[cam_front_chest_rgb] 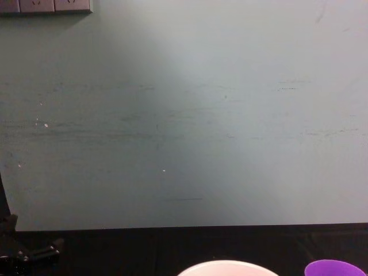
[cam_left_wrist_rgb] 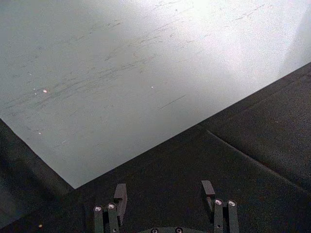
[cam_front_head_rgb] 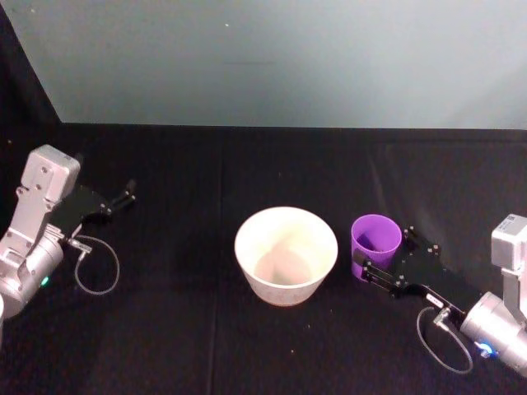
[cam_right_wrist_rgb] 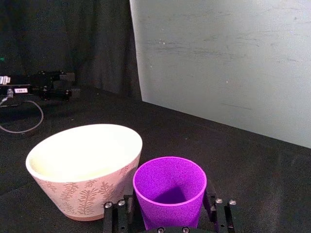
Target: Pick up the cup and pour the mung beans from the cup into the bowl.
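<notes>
Right gripper (cam_front_head_rgb: 385, 251): you've got it at the right side of the black tablecloth (cam_front_head_rgb: 181, 337), reaching in from the lower right. Its fingers are spread apart, one on each side of the purple cup (cam_front_head_rgb: 376, 240). In the right wrist view the cup (cam_right_wrist_rgb: 169, 191) sits between the two black fingers (cam_right_wrist_rgb: 127, 208), and the gap to the cup wall on each side is very thin. You can't tell from here whether the pads actually press on it.

Cup: upright, base on the cloth, just beside the bowl (cam_front_head_rgb: 284, 290) on its right. There is a narrow gap between them, so they are not touching. The inside shows smooth purple down to a shadowed bottom.

Bowl: mid-table and upright, wider and a little taller than the cup. It is pale inside, and the right wrist view shows a leaf pattern on its outer wall (cam_right_wrist_rgb: 80, 196). In the chest view, the bowl rim (cam_front_chest_rgb: 217, 267) and cup rim (cam_front_chest_rgb: 336, 268) show at the bottom edge.

Left gripper (cam_front_head_rgb: 125, 194): parked at the far left of the table, well apart from the bowl. In the left wrist view its fingers (cam_left_wrist_rgb: 120, 193) stand wide apart over bare cloth with nothing between them. A loose cable loop (cam_front_head_rgb: 99, 265) hangs beside that arm.

Behind the table is a pale grey-green backdrop (cam_front_head_rgb: 288, 58).
</notes>
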Motion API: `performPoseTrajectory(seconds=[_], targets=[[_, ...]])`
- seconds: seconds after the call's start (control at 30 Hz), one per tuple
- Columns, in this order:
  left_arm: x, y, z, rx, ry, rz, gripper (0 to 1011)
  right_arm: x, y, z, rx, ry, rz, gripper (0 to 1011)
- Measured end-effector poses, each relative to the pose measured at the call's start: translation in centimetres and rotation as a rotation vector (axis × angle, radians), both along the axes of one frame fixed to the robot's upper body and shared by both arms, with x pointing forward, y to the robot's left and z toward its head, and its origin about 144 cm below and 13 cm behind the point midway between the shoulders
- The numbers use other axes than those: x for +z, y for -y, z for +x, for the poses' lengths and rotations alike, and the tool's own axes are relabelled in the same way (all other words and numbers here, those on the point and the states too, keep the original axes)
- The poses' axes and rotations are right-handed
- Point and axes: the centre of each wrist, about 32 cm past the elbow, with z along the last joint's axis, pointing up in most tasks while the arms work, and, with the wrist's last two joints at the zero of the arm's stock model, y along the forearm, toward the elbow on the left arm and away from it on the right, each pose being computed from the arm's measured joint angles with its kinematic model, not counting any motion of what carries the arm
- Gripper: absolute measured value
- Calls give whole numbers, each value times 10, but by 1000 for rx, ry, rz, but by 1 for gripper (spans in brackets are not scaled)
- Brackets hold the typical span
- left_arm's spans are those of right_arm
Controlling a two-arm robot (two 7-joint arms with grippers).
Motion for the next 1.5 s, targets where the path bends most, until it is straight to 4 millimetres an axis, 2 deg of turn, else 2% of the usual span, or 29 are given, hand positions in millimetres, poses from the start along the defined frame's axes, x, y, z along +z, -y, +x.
performPoseTrajectory(seconds=[0.1, 0.23, 0.43, 0.6, 1.03, 1.2, 1.23, 1.3, 1.4, 1.5], targets=[[0, 0, 0, 0, 0, 0, 1000, 0, 0, 0, 0, 0, 0, 815], [0, 0, 0, 0, 0, 0, 1000, 0, 0, 0, 0, 0, 1, 775], [0, 0, 0, 0, 0, 0, 1000, 1, 2, -2, -1, 10, -1, 747], [0, 0, 0, 0, 0, 0, 1000, 10, 5, -4, -2, 29, -8, 731], [0, 0, 0, 0, 0, 0, 1000, 60, 20, -3, -17, 44, -21, 724], [0, 0, 0, 0, 0, 0, 1000, 82, 24, 0, -12, 38, -13, 726], [0, 0, 0, 0, 0, 0, 1000, 95, 24, 2, -6, 27, -11, 726], [0, 0, 0, 0, 0, 0, 1000, 99, 24, 2, -3, 25, -12, 726], [0, 0, 0, 0, 0, 0, 1000, 117, 24, 2, -11, 32, -12, 726], [0, 0, 0, 0, 0, 0, 1000, 127, 24, 2, -15, 36, -14, 726]])
